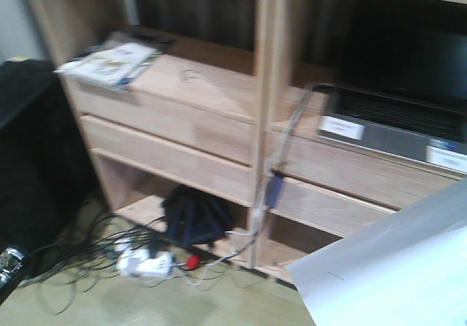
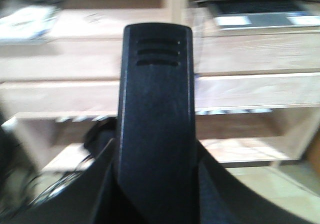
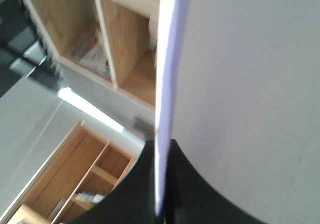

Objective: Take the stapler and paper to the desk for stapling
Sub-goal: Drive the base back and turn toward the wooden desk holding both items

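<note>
Black stapler clamped in left hand, long axis pointing straight ahead of it, white paper pinched edge-on in right hand

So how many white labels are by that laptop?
2: one label at the laptop's front left corner, another at its front right. Others may be hidden.

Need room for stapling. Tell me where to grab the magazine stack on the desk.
Probably its near-left corner: the magazine stack lies flat but seems to jut past the desk edge there. Come from the front-left, one of the jaws above, one below.
</note>
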